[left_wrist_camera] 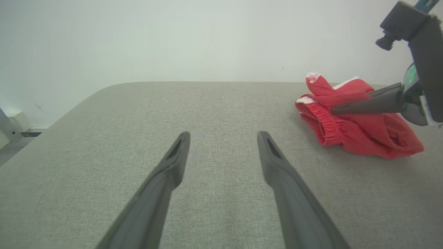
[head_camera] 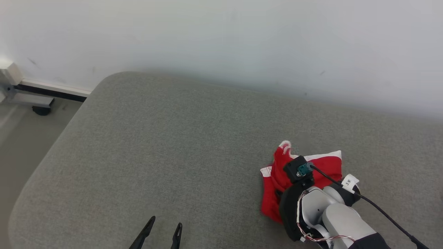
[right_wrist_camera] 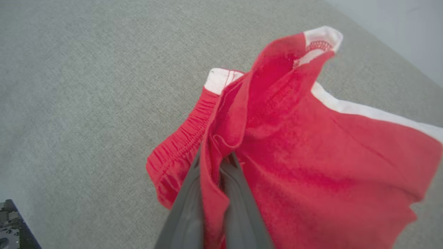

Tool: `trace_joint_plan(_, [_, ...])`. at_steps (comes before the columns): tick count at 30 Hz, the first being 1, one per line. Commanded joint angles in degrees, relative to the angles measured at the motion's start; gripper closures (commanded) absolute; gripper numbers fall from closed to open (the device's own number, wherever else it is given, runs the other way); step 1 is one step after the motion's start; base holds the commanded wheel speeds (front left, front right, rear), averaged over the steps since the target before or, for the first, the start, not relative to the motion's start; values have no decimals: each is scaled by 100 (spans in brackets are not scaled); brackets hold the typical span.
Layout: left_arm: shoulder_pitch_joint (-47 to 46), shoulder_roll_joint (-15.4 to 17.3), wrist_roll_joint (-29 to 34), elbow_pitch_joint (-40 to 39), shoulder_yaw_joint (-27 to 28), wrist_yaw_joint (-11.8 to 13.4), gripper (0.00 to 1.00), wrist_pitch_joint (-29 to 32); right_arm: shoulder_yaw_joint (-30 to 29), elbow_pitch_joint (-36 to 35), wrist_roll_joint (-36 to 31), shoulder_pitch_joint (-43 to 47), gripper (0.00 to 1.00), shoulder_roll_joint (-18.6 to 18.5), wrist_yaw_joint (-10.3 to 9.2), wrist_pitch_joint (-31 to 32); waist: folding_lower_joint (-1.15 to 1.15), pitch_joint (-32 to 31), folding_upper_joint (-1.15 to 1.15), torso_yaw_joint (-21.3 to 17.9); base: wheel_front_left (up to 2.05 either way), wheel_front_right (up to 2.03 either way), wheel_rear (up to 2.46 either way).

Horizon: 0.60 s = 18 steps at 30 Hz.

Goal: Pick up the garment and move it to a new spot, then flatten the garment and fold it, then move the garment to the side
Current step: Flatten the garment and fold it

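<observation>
Garment [head_camera: 332, 165], red with white trim: lies bunched on the right part of the grey cushion [head_camera: 173, 138], one white-edged corner standing up. Right gripper [right_wrist_camera: 215, 160]: pinches a fold of the red cloth just beside the elastic waistband, fingers closed tight on it. Left gripper [head_camera: 164, 224]: hovers spread wide over bare cushion, well apart from the cloth, holding nothing.
</observation>
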Motion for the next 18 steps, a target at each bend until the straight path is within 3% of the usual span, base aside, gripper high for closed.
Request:
trace_joint_plan(1, [-24, 2, -19, 14, -2, 19, 0, -19, 48, 48, 47, -22, 100, -1, 2, -15, 0, 6, 0, 132, 0, 0, 0])
trace_joint_plan(2, [-9, 11, -23, 19, 2, 26, 0, -25, 74, 112, 96, -33, 99, -24, 2, 14, 0, -3, 0, 151, 0, 0, 0])
trace_joint_plan(3, [6, 20, -27, 25, 5, 31, 0, -30, 130, 137, 125, -32, 81, -55, 2, 44, 0, -16, 0, 167, 0, 0, 0])
trace_joint_plan(4, [21, 26, -36, 27, 8, 35, 0, -31, 162, 156, 166, -38, 9, -89, 2, 39, 0, -29, 0, 174, 0, 0, 0])
trace_joint_plan(5, [32, 31, -45, 30, 10, 43, 0, -34, 170, 139, 179, -60, 0, -124, 2, 0, 0, -41, 0, 174, 0, 0, 0])
trace_joint_plan(12, [120, 77, -86, -28, 81, 137, 0, -74, -48, -497, 336, -98, 0, -411, 2, -247, 0, -155, 0, -88, 0, 0, 0])
trace_joint_plan(18, [109, 47, -127, -45, 51, 151, 0, -109, -753, -916, -285, 348, 0, -702, 2, -496, 0, -190, 0, -249, 0, 0, 0])
